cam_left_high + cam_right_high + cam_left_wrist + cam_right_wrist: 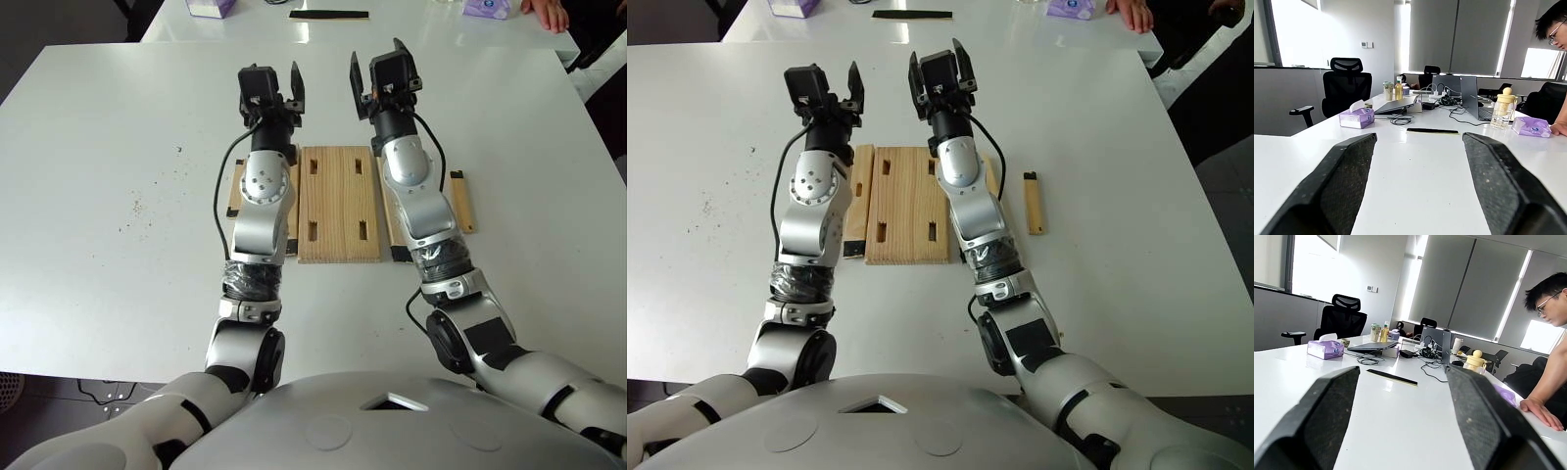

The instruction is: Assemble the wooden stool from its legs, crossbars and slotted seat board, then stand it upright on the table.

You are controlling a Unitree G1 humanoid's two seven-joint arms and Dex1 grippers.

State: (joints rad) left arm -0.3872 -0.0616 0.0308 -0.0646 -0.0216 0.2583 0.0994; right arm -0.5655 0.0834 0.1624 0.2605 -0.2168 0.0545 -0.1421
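Nearest lies the seat board (338,201), flat on the table (118,147) between the two arms, its four slots unfilled. A left bar (860,186) lies just beside it, and a right bar (460,201) lies farther off. The left gripper (275,80) and right gripper (380,61) hover past the board's far edge, both spread wide and holding nothing. Assembly looks not yet begun, with every joint left to do.

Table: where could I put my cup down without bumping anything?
Widest bare stretch: the table left of the wooden piece under the left arm, save some specks. Another lies right of the loose wooden bar. Crowded: the middle, where the seat board, side pieces and both arms sit.
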